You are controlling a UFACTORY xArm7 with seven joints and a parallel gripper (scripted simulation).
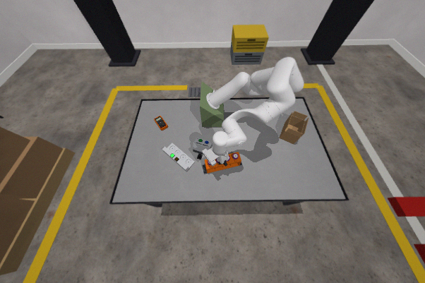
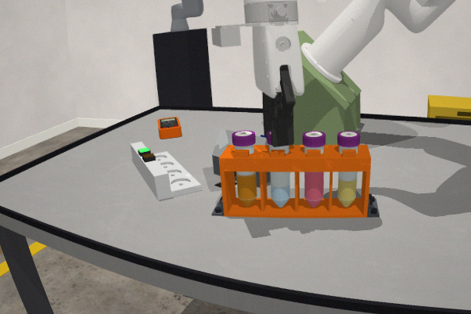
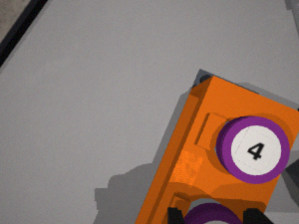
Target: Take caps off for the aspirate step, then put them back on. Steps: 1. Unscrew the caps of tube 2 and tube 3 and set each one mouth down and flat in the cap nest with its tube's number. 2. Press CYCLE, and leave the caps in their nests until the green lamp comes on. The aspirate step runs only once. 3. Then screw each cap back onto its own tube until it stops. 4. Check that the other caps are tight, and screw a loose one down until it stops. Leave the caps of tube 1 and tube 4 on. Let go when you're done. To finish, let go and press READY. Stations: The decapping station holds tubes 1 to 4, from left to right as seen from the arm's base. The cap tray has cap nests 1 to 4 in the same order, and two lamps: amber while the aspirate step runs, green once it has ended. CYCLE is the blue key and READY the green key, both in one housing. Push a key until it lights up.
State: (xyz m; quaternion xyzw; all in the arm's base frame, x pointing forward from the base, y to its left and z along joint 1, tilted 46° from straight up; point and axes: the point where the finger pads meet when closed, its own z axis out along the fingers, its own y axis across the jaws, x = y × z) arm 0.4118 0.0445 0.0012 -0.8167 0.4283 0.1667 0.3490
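Observation:
The orange decapping station (image 2: 295, 179) holds four tubes with purple caps. My gripper (image 2: 278, 140) stands upright over the second tube from the left in the exterior view, the one with pale blue liquid, and is shut on its cap. In the wrist view the cap marked 4 (image 3: 254, 149) sits at the rack's end, and the gripped cap of tube 3 (image 3: 213, 215) shows between my fingertips at the bottom edge. The caps of tube 2 (image 2: 314, 138) and tube 1 (image 2: 348, 138) sit on their tubes. The white cap tray (image 2: 166, 169) shows a lit green lamp (image 2: 144, 150), and its nests look empty.
The grey key housing (image 1: 202, 143) stands behind the rack, mostly hidden in the exterior view. An orange meter (image 2: 169, 127) lies farther back. A green block (image 2: 328, 97) stands right behind my gripper. A cardboard box (image 1: 294, 127) sits near the table's right edge in the top view.

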